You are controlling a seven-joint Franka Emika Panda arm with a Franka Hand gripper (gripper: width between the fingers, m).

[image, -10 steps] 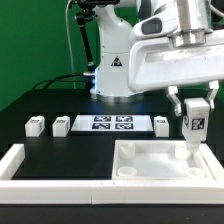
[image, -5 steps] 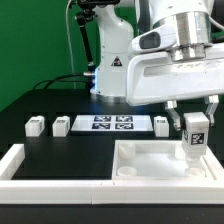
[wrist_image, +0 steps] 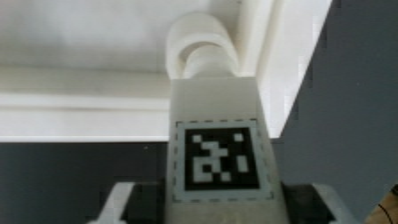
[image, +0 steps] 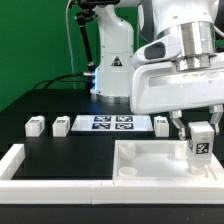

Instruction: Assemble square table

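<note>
Since 1.0 s ago the gripper has sunk and drifted toward the exterior view's right. It clamps 1 leg upright, directly over a corner socket of the tabletop. Any offset or tilt could jam the leg before it seats. Whether its tip touches yet is hidden. 3 spare legs lie well apart from the gripper, farther back.

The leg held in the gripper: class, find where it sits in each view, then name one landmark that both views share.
Exterior view: the leg stands upright in the gripper, at the exterior view's right, over the tabletop.
Wrist view: the leg fills the middle, reaching away from the camera to the tabletop.
Shared landmark: the black-and-white tag on the leg.
</note>
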